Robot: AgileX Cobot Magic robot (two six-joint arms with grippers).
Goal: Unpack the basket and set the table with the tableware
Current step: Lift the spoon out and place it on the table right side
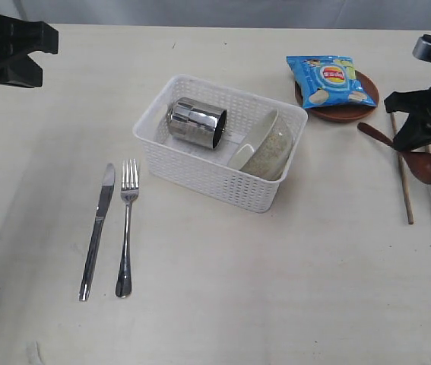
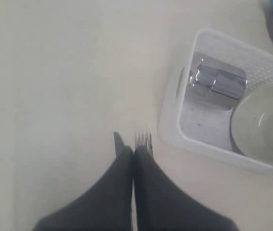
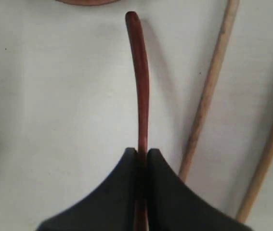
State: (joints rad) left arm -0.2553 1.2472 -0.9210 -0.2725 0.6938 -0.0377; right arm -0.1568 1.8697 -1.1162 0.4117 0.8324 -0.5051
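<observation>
Right wrist view: right gripper [image 3: 142,152] clamped on spoon [image 3: 141,82] handle. Exterior hides that contact; spoon at right edge. Left wrist view: left gripper [image 2: 134,150] pinched together, empty. Basket [image 1: 215,173] mid-frame in exterior, cup [image 1: 196,122] and bowl [image 1: 270,148] inside.

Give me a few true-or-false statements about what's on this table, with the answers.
1. The steel cup stands upright in the basket. False: it lies on its side.
2. The chip bag lies on the brown plate. True.
3. The knife and fork are inside the basket. False: they lie side by side on the table.
4. The right gripper is shut on the wooden spoon. True.
5. The bowl leans on its edge inside the basket. True.
</observation>
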